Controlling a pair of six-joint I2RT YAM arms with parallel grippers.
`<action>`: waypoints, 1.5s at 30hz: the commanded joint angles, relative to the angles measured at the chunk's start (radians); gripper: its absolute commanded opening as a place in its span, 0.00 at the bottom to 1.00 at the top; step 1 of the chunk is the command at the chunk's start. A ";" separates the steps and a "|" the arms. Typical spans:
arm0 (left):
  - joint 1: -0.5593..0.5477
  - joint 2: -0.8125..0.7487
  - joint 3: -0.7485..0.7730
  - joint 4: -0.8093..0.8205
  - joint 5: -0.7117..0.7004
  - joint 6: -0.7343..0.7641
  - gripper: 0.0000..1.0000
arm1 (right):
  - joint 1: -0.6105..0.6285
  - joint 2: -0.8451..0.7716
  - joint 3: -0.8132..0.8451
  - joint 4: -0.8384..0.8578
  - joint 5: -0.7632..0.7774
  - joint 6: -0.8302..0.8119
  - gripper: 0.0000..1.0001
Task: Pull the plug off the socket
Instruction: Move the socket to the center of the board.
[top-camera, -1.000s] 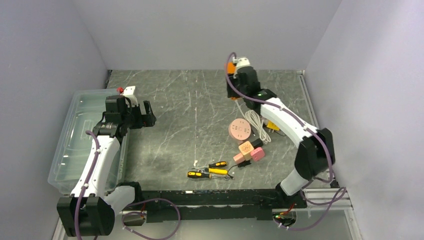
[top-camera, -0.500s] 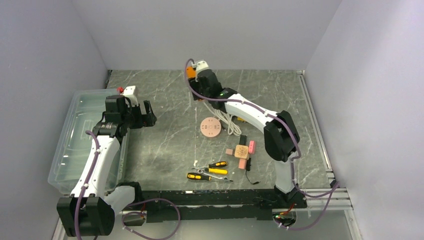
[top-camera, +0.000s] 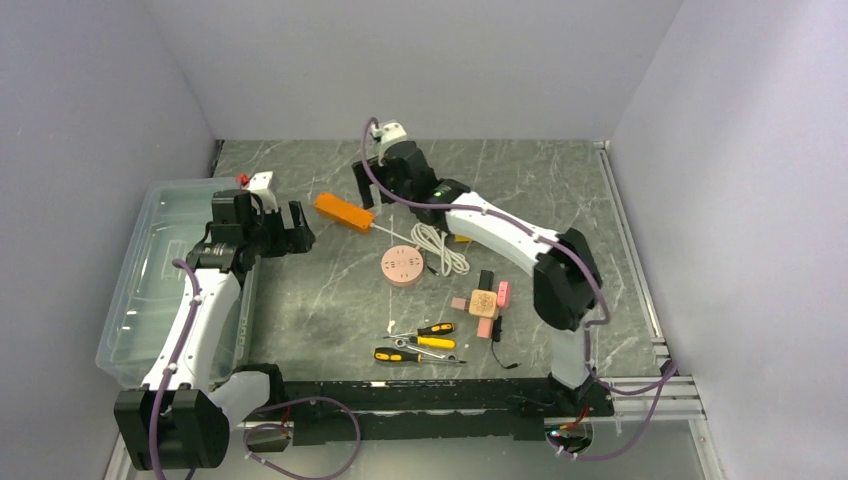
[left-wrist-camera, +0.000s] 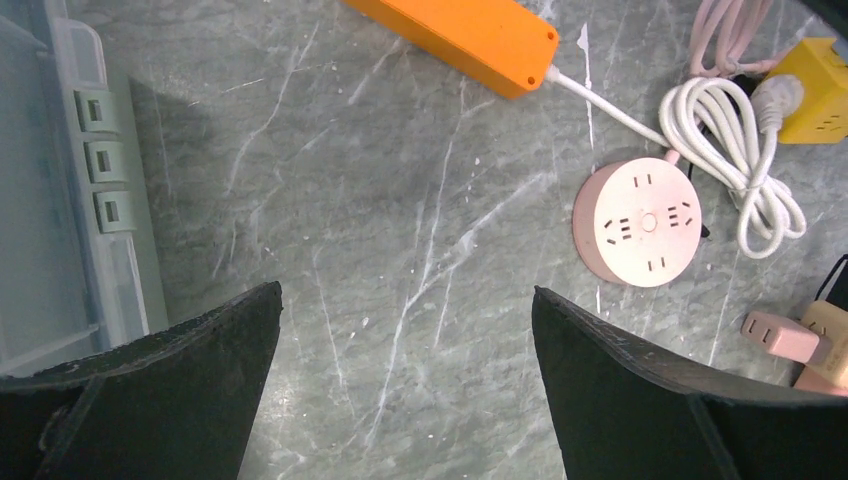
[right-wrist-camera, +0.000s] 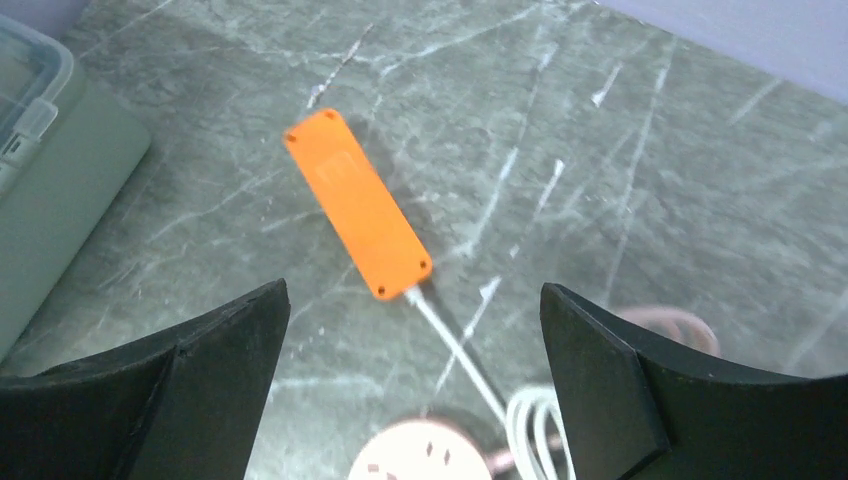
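An orange power strip (top-camera: 345, 212) lies flat at the table's middle left; it also shows in the left wrist view (left-wrist-camera: 470, 35) and the right wrist view (right-wrist-camera: 357, 203). Its white cable (top-camera: 440, 246) coils beside a round pink socket (top-camera: 403, 266). A tan cube socket (top-camera: 484, 301) with a pink plug (top-camera: 503, 292) and a black plug (top-camera: 486, 280) in it sits further right. My right gripper (top-camera: 375, 185) is open and empty, above and just behind the strip (right-wrist-camera: 415, 300). My left gripper (top-camera: 295, 228) is open and empty (left-wrist-camera: 406, 290), left of the strip.
A clear plastic bin (top-camera: 150, 280) stands along the left side, under the left arm. Yellow-handled screwdrivers (top-camera: 420, 342) lie near the front edge. A yellow socket cube (left-wrist-camera: 815, 75) sits behind the cable coil. A loose pink plug (left-wrist-camera: 780, 335) lies by the tan cube.
My right arm swung left from the back right with the orange strip, then let it go onto the table. The pink socket and cable were dragged left. The left arm has not moved.
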 joint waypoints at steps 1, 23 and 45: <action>-0.005 -0.009 0.029 0.035 0.049 -0.008 0.99 | -0.044 -0.218 -0.104 -0.063 0.014 0.033 1.00; -0.094 0.077 0.201 0.131 0.080 -0.038 0.98 | -0.309 -0.529 -0.748 -0.140 -0.261 0.070 0.90; -0.110 0.054 0.083 0.144 0.103 -0.039 0.98 | -0.146 -0.283 -0.716 -0.016 -0.292 0.142 0.43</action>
